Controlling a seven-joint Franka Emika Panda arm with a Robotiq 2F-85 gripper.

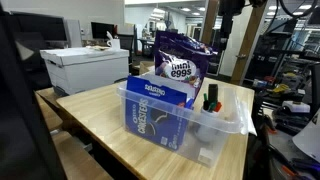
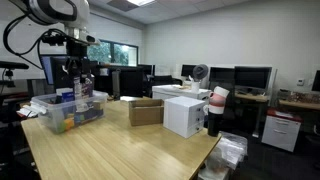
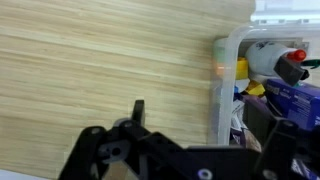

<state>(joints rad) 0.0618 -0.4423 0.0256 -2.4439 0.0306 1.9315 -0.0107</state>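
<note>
A clear plastic bin (image 1: 226,126) stands on the wooden table (image 1: 100,120) and shows in both exterior views (image 2: 92,113). It holds a purple mini eggs bag (image 1: 180,62), a blue snack packet (image 1: 155,115) and a red-capped item (image 1: 210,98). My gripper (image 2: 78,72) hangs above the bin, apart from everything; it also shows at the top of an exterior view (image 1: 226,30). In the wrist view my gripper (image 3: 203,118) is open and empty, its fingers well clear above the bin. The red-capped item (image 3: 291,68) lies inside the bin.
A white box (image 2: 185,115) and a brown cardboard box (image 2: 146,112) stand on the table beyond the bin. The white box shows again in an exterior view (image 1: 85,68). Desks, monitors and chairs surround the table. Plastic bags (image 2: 230,150) lie on the floor.
</note>
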